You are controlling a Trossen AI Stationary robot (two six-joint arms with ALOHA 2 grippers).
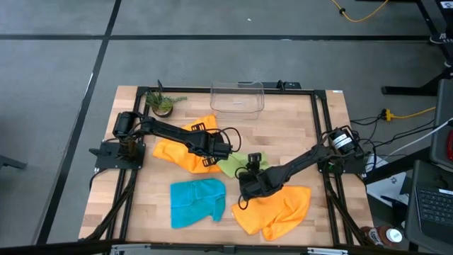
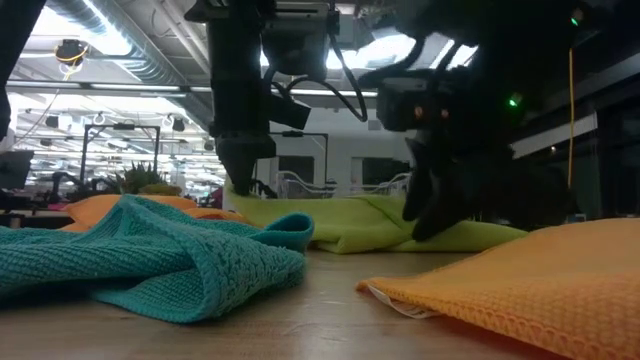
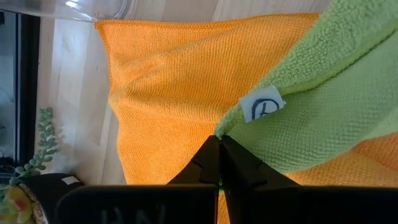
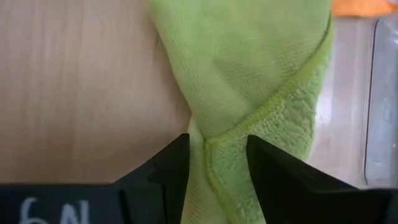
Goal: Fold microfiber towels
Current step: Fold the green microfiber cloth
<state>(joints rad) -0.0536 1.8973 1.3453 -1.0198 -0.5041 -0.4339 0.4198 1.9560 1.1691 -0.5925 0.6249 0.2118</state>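
Where the high view looks down on the wooden surface (image 1: 297, 134), the green towel (image 1: 237, 164) lies near the middle, between the two arms. The left tool (image 1: 228, 150) is at its left edge, over the rear orange towel (image 1: 180, 152); the right tool (image 1: 253, 160) is at its right end. A teal towel (image 1: 197, 202) lies front left, a second orange towel (image 1: 276, 211) front right, a clear bin (image 1: 237, 97) at the back edge, and a small plant (image 1: 163, 104) at the back left.

In the low view, the teal towel (image 2: 150, 260) fills the left foreground and an orange towel (image 2: 540, 275) the right. The green towel (image 2: 370, 225) lies behind them, with both dark tools coming down onto it.

In the left wrist view, the left tool (image 3: 220, 149) has its fingers pressed together on the green towel's (image 3: 329, 106) edge, near a white label (image 3: 262, 106); the orange towel (image 3: 180, 81) lies underneath.

In the right wrist view, the right tool (image 4: 217, 155) has its partly spread fingers open over a bunched fold of the green towel (image 4: 249, 68), bare wood beside it.
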